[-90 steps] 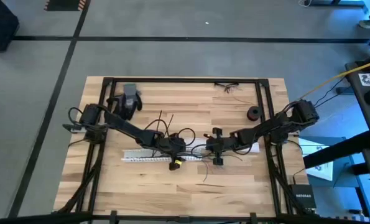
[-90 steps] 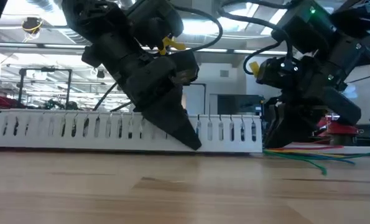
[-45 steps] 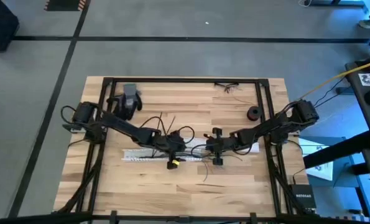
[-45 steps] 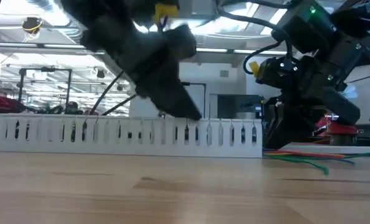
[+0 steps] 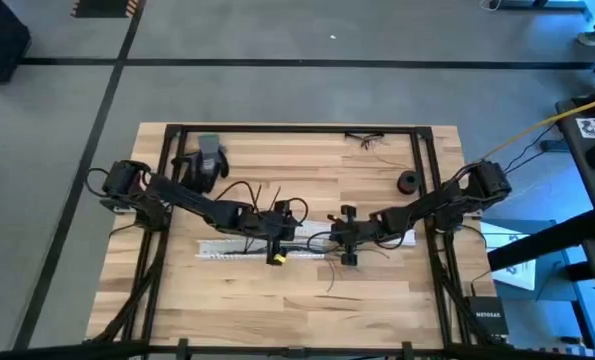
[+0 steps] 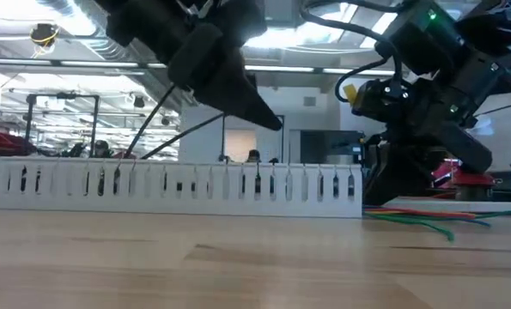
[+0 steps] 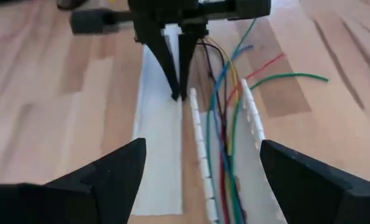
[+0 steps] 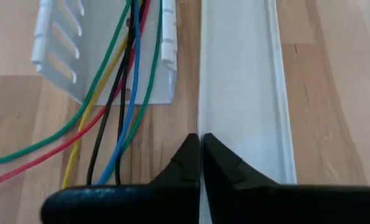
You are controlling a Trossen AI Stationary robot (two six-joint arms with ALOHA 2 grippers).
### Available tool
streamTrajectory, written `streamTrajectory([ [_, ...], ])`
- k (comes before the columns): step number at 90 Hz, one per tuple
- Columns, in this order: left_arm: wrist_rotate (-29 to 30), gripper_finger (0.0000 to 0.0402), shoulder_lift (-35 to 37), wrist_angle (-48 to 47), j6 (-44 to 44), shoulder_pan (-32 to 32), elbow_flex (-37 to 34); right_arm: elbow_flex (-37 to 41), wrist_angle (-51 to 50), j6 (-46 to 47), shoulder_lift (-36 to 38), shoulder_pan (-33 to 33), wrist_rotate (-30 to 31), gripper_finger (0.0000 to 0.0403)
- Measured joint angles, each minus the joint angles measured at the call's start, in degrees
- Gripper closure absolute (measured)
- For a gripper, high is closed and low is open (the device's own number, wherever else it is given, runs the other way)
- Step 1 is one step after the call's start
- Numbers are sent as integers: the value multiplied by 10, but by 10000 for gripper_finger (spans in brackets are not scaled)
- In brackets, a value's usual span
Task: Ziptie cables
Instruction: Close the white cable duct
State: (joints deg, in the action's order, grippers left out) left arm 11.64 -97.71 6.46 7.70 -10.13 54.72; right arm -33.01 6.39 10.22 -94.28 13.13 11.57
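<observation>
A white slotted duct (image 5: 242, 248) lies across the table's middle, with thin coloured cables (image 8: 119, 93) running along inside it and spilling out of its right end (image 6: 427, 219). Beside it, a flat white cover strip (image 8: 240, 93) lies on the table. My right gripper (image 8: 200, 142) stands shut at that strip's edge, just past the duct's end. My left gripper (image 7: 203, 144) hovers open above the duct (image 6: 152, 184), pointing along it toward my right gripper (image 7: 178, 94) and touching nothing. My right gripper has its shut fingertips on the cover strip's long edge nearest the duct (image 8: 200, 118), partway along the strip. The fingers point down from above. The tips cover the exact spot, so I cannot tell whether the edge is pinched or only pressed. The strip lies flat on the table.
A black ring (image 5: 408, 183) sits at the right, and a grey and black tool (image 5: 209, 158) at the far left. Loose thin wires lie by the far edge (image 5: 367, 138) and near the middle (image 5: 329, 278). Dark frame rails (image 5: 418, 170) border the tabletop.
My left gripper has risen from table height beside the duct to well above it, tipping from steeply downward toward level. The duct, cables and my right gripper have stayed put.
</observation>
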Motion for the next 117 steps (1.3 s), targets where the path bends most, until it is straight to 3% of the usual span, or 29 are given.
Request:
streamTrajectory([
  [29, 30, 91, 0, -26, 14, 0, 36, 1, -12, 2, 17, 0, 0, 402],
  [50, 42, 91, 1, -146, 17, 0, 101, 1, -28, 6, 84, -6, 2, 403],
  [67, 75, 91, 29, -205, 12, -8, 108, 1, -65, 18, 144, -25, 2, 403],
  [117, 117, 111, 40, -206, 34, -43, 104, 1, -62, 29, 212, -31, -113, 403],
])
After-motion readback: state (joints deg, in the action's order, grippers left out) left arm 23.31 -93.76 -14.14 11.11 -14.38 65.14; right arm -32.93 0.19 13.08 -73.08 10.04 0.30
